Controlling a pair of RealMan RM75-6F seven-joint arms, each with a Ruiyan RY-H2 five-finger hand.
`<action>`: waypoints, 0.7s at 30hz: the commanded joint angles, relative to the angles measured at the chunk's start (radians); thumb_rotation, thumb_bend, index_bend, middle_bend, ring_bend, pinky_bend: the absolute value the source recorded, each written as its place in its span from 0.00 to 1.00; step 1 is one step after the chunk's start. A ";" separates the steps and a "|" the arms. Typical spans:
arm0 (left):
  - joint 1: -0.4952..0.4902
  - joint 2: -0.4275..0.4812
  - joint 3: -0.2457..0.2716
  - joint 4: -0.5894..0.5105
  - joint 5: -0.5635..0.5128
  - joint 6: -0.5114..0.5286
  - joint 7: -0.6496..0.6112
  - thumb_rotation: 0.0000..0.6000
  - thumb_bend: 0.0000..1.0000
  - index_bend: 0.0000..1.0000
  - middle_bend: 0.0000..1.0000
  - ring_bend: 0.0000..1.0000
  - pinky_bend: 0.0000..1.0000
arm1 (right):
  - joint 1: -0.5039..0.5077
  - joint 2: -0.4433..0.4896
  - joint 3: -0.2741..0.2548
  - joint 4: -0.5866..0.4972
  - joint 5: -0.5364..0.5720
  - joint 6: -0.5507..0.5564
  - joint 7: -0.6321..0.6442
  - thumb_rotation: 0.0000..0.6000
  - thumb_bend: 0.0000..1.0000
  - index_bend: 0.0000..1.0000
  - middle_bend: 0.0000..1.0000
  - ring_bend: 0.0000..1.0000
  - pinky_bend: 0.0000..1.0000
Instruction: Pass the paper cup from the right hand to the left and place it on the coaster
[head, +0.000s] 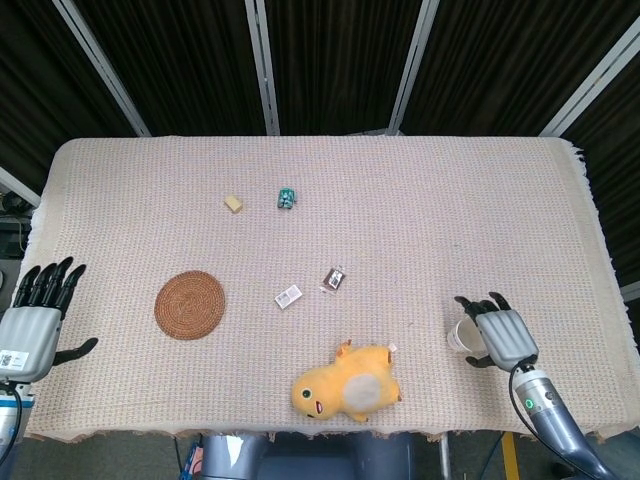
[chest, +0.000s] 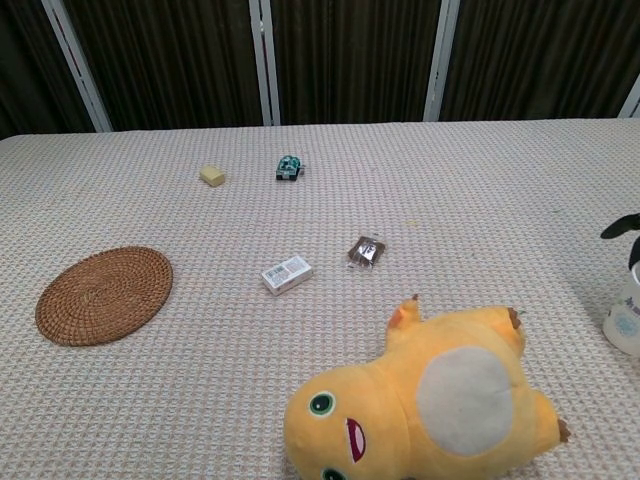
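A white paper cup (head: 462, 335) stands upright near the table's front right; in the chest view it shows at the right edge (chest: 626, 318). My right hand (head: 497, 335) is right beside it. Its dark fingers arch over the cup's rim and the thumb sits lower on the near side. I cannot tell whether they touch the cup. One fingertip (chest: 620, 228) shows above the cup in the chest view. The round woven coaster (head: 190, 305) (chest: 104, 295) lies bare at the left. My left hand (head: 30, 322) hovers at the table's left edge, fingers spread, holding nothing.
A yellow plush toy (head: 347, 382) (chest: 430, 400) lies at the front centre, between cup and coaster. A small white box (head: 288, 296), a brown packet (head: 335, 279), a green toy (head: 286, 198) and a yellow block (head: 233, 204) are scattered mid-table.
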 joint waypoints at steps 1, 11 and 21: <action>-0.002 -0.004 0.001 0.001 -0.003 -0.004 0.008 1.00 0.00 0.00 0.00 0.00 0.00 | 0.008 -0.012 0.005 0.011 0.011 -0.004 0.004 1.00 0.10 0.28 0.43 0.37 0.15; -0.011 -0.014 0.001 0.001 -0.031 -0.025 0.033 1.00 0.00 0.00 0.00 0.00 0.00 | 0.034 -0.007 0.021 -0.005 -0.010 0.008 0.033 1.00 0.15 0.29 0.45 0.39 0.22; -0.030 -0.019 -0.019 0.008 -0.083 -0.054 0.038 1.00 0.00 0.00 0.00 0.00 0.00 | 0.187 -0.024 0.117 -0.081 0.070 -0.100 -0.099 1.00 0.15 0.30 0.45 0.39 0.23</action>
